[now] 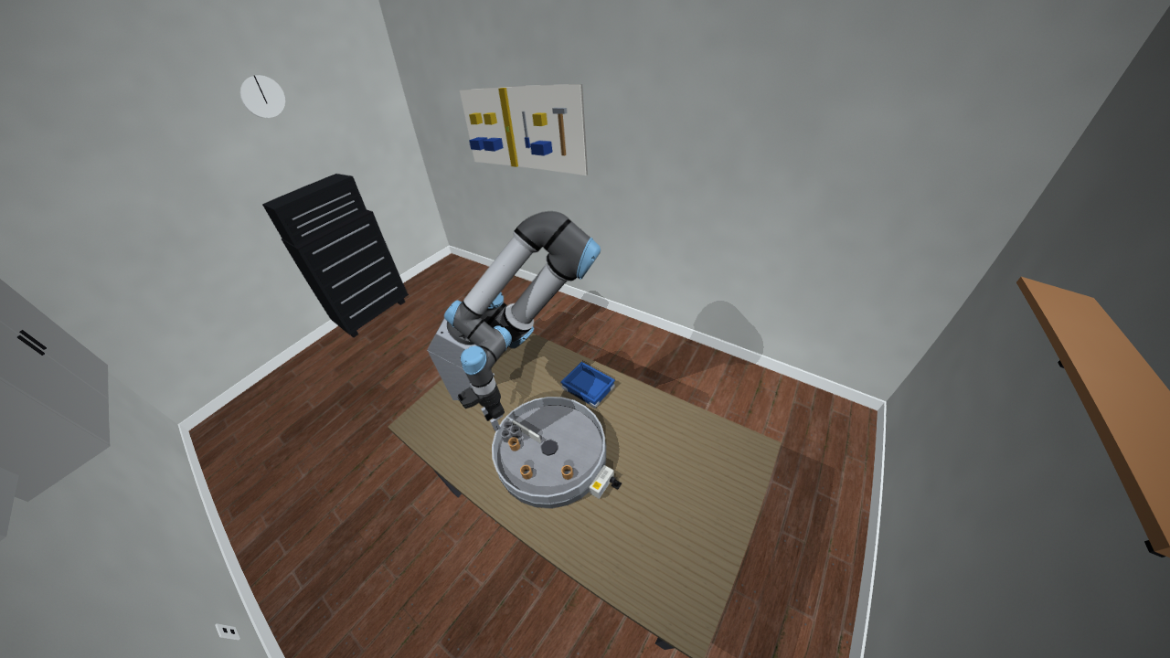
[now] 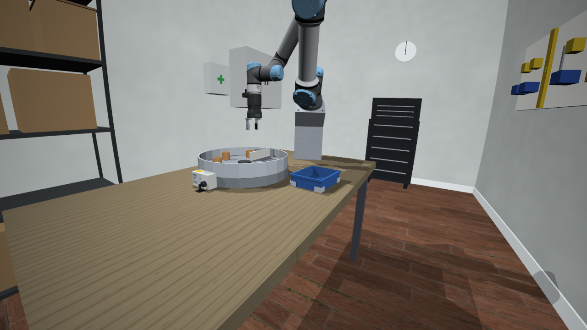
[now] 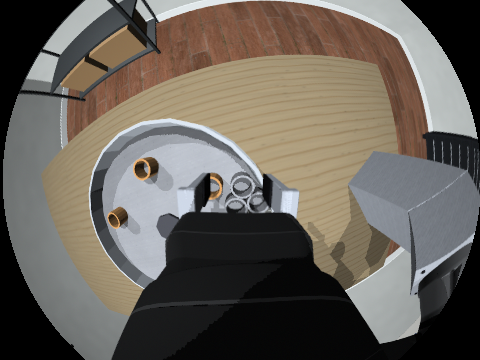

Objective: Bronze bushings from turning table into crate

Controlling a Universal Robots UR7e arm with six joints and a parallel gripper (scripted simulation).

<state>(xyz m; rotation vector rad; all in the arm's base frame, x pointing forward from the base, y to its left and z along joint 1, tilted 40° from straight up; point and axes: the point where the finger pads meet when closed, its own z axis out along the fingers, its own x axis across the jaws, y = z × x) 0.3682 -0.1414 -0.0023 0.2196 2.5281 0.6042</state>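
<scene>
My gripper (image 1: 494,423) (image 2: 251,126) (image 3: 236,184) is open and empty, high above the edge of the round grey turning table (image 2: 246,171) (image 3: 150,250). Several steel bushings (image 3: 243,195) stand in a tight cluster below and between the fingers in the wrist view. One bronze bushing (image 1: 514,446) (image 2: 249,153) (image 3: 220,184) stands beside the steel cluster, partly hidden by a finger in the wrist view. A second bronze bushing (image 1: 526,474) (image 2: 225,156) (image 3: 154,166) and a third bronze bushing (image 1: 567,474) (image 2: 216,160) (image 3: 123,215) stand farther round, apart. The blue crate (image 1: 578,393) (image 2: 302,181) looks empty.
A pale upright bar (image 2: 260,154) crosses part of the turning table beside the steel cluster. A dark hub (image 1: 548,447) (image 3: 167,226) is at its centre, and a raised wall surrounds it. A white control box (image 1: 600,482) (image 2: 207,180) stands against its outside.
</scene>
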